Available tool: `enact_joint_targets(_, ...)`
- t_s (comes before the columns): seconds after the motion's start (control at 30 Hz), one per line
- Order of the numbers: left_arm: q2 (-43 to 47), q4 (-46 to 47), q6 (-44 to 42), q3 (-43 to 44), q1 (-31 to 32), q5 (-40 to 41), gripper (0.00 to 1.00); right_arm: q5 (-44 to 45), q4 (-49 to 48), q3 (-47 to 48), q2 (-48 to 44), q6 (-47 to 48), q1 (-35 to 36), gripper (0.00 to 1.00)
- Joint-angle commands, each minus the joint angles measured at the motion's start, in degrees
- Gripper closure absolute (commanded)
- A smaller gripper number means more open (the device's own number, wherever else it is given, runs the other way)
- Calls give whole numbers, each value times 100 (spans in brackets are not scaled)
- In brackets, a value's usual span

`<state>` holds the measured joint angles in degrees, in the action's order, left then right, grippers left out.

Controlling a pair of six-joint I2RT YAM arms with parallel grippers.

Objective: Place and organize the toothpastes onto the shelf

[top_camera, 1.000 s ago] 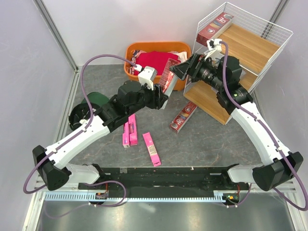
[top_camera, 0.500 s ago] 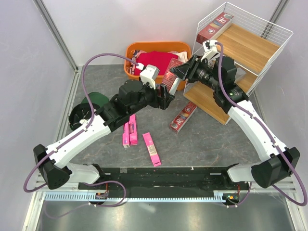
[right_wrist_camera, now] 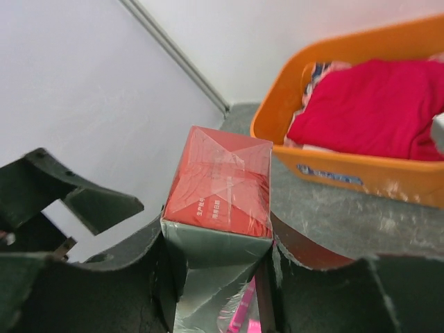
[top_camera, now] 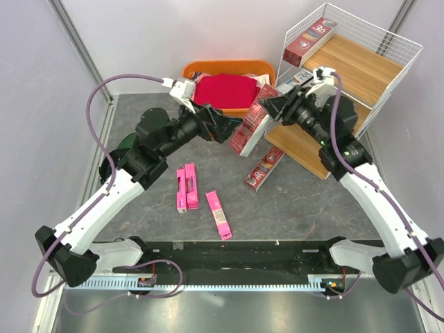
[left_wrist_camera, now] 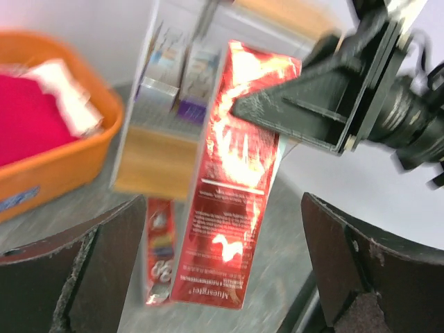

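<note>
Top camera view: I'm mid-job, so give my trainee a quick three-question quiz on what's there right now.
1. Which pincer grips the dark red box?
2. True or false: the left pincer is open and not touching that box.
3. How many pink boxes lie on the table? A) two B) three C) five

Key
1. The right pincer.
2. True.
3. B.
</note>
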<state>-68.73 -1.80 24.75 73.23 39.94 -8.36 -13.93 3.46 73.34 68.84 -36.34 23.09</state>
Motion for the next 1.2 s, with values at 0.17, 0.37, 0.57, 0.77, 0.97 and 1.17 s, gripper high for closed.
enact_joint_targets(0.17, -351, 4077, 3225, -1135, -1278, -3063, 0, 848, -1190, -268, -1126, -22, 2, 66)
enact_joint_targets(0.37, -1019, 6032, 4466, -1303, -1305, -3750, 0, 910, -1717, -461, -1461, -5, 2, 65)
enact_joint_targets(0.57, -1502, 6965, 5118, -1145, -1261, -4208, 1, 770, -2060, -479, -1408, -110, 11, 64)
enact_joint_targets(0.77, -2100, 7405, 5540, -697, -998, -4332, 9, 541, -2298, -391, -1241, -260, 11, 64)
enact_joint_targets(0.97, -2250, 7431, 5505, -512, -866, -4218, 27, 497, -2289, -338, -1224, -269, 11, 64)
enact_joint_targets(1.17, -2382, 7695, 5716, -415, -813, -4191, 56, 672, -2140, -312, -1241, -172, 11, 54)
